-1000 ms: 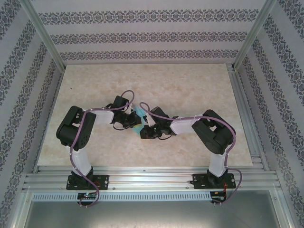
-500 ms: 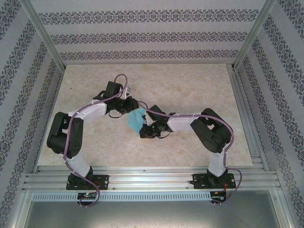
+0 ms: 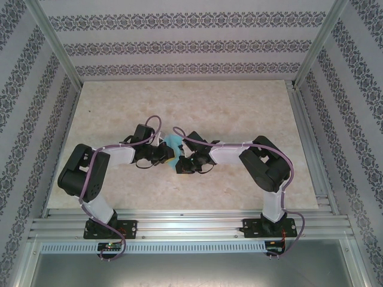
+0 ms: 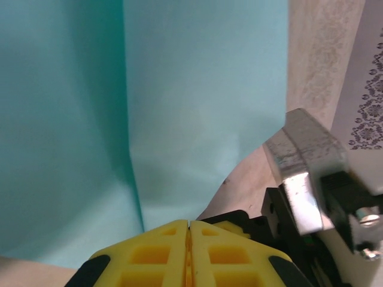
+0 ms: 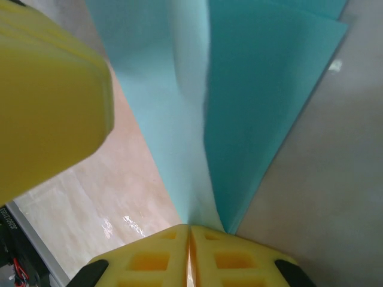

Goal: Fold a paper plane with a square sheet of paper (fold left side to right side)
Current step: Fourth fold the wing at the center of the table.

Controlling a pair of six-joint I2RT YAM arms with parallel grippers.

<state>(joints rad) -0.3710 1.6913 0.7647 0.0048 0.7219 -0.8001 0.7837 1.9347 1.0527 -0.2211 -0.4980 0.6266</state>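
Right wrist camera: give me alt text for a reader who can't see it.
A folded turquoise sheet of paper fans upward from the right end effector, whose yellow fingers are shut on it at the bottom of the view. The left end effector's blurred yellow fingers sit at the upper left, over a beige marbled table.

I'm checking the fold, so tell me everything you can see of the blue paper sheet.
The square sheet of paper is thin, plain, matte turquoise, bent along a fold with its layers apart in a V. The right gripper is shut on its folded end. The left gripper, shut, meets its near edge, though its grip is unclear.
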